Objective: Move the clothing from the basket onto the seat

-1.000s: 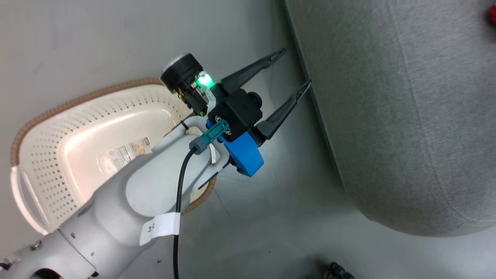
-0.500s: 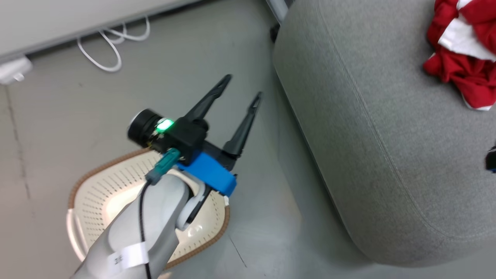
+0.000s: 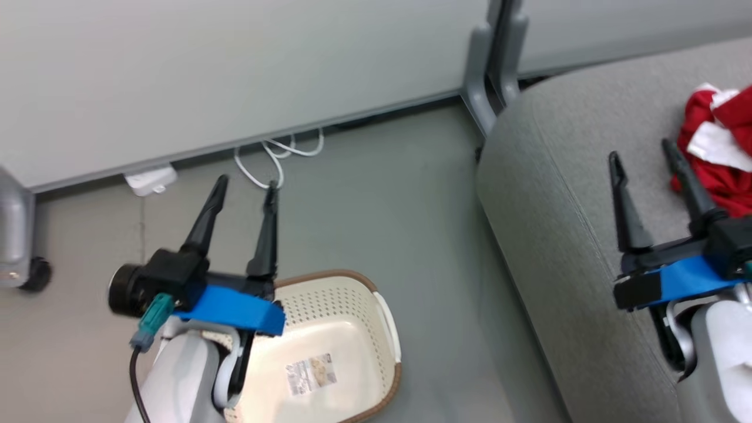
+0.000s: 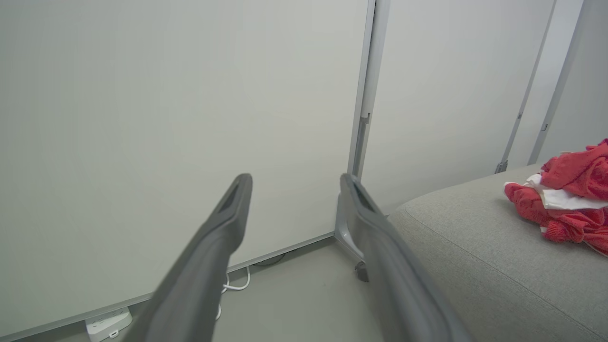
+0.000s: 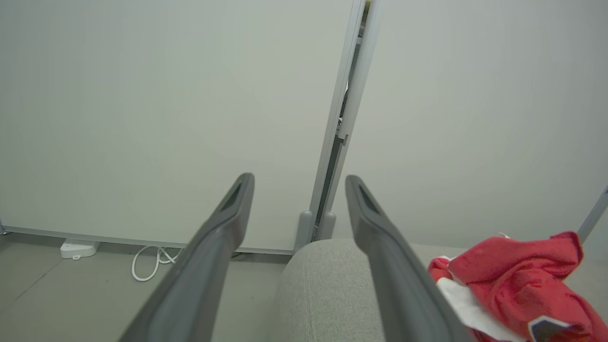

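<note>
The left claw [image 3: 247,185] by the basket [image 3: 329,294] & the right claw [image 3: 640,151] over the seat [image 3: 558,194], near the red clothing [image 3: 719,170] lying on it, both stand apart w/ nothing held.

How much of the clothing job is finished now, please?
Done: the red clothing lies heaped on the grey sofa. The laundry basket on the floor shows a bare bottom with just a label; the left arm hides one part. In hand: nothing; the left gripper near the basket and the right gripper near the sofa are open and empty. Left: probably nothing, unless a piece hides there.
</note>
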You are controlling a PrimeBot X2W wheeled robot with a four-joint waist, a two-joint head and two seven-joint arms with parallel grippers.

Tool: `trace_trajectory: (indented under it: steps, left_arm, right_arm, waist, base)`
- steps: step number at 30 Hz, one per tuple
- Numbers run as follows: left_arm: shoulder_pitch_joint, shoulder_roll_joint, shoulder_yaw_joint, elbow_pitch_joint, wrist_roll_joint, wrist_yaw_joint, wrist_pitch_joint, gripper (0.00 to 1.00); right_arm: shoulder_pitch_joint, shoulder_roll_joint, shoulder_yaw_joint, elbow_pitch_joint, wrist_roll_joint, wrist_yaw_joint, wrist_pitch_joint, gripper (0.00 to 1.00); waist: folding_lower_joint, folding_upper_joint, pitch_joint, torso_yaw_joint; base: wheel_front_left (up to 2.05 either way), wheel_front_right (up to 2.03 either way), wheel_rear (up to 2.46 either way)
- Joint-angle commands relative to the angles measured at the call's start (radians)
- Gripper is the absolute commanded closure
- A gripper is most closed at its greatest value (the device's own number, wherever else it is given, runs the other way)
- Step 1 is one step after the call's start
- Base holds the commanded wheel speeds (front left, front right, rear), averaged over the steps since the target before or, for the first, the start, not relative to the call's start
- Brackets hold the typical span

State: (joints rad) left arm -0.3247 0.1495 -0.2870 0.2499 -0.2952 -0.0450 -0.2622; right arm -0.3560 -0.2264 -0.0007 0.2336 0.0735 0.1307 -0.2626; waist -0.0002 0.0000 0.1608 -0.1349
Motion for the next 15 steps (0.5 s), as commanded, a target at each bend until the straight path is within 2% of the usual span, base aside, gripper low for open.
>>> trace_trajectory:
  steps: [1, 9, 15]
  left_arm:
    - [0.026, -0.007, 0.022, -0.003, 0.010, -0.008, -0.004, 0.00]
    - [0.138, -0.061, 0.162, 0.002, 0.055, -0.049, -0.003, 0.00]
    - [0.197, -0.087, 0.215, -0.004, 0.080, -0.071, -0.003, 0.00]
  right_arm:
    - [0.029, 0.009, 0.005, -0.004, 0.007, 0.000, -0.003, 0.00]
    - [0.108, 0.049, 0.043, 0.004, 0.028, 0.000, -0.003, 0.00]
    - [0.173, 0.081, 0.041, 0.001, 0.033, 0.000, -0.003, 0.00]
  waist:
    - [0.0002, 0.0000, -0.053, 0.051]
    - [0.0002, 0.0000, -0.125, 0.117]
    - [0.0002, 0.0000, -0.149, 0.152]
  base:
    - [0.00, 0.00, 0.00]
    - [0.00, 0.00, 0.00]
    - [0.00, 0.00, 0.00]
